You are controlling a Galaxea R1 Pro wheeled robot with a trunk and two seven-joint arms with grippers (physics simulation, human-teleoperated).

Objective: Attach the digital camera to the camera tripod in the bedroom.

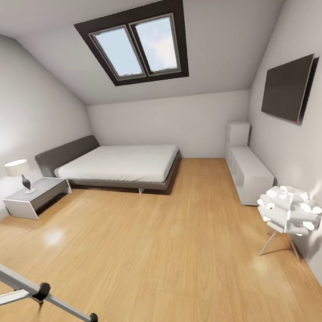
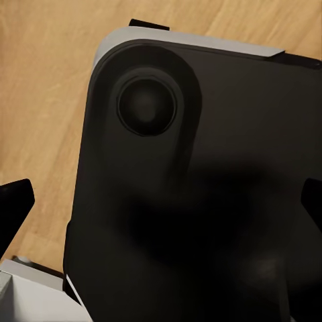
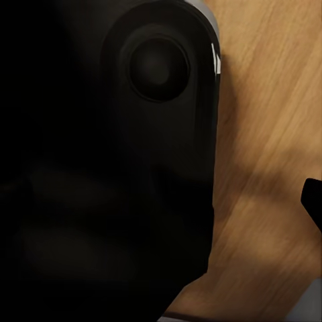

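Searching the bedroom: tripod legs at the frame's lower left, camera not yet found.

The robot appears to be on its way, looking over the bedroom; the digital camera is not among what I can make out, so finding it is likely the next job, which calls for turning the view. The camera tripod (image 1: 43,291) shows as silver legs with black joints at the lower left of the head view. Open wood floor (image 1: 160,250) fills the middle; the bed (image 1: 117,165) and nightstand (image 1: 36,196) sit at centre left, a white shelf (image 1: 249,171) and floor lamp (image 1: 288,212) line the right edge. For each pincer, dark tips (image 2: 15,208) appear at the wrist pictures' edges over dark robot bodywork; I cannot tell how far open either is.
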